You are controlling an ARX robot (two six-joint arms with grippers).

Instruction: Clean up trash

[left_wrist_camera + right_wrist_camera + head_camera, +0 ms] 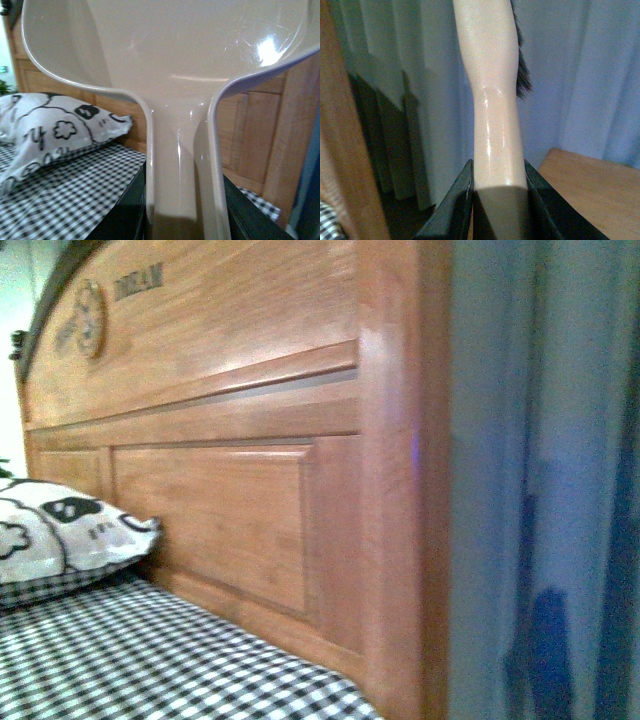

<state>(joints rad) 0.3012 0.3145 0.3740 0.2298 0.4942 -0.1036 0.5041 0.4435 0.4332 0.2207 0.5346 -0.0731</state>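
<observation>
The left fingers (125, 220) clamp the stem of a beige dustpan (175, 75) held in front of the wooden headboard (230, 440). The right fingers (452, 212) grip a beige brush (492, 100) beyond the headboard's end post, by the blue curtain (540, 440). A printed pillow (60, 530) lies against the headboard on the checked surface (150, 660). Where the trash lies cannot be told.

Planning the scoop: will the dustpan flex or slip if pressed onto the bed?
The dustpan looks like glossy hard plastic: probably stiff, but slippery in the left gripper. The checked bedding looks soft, likely to give.
</observation>
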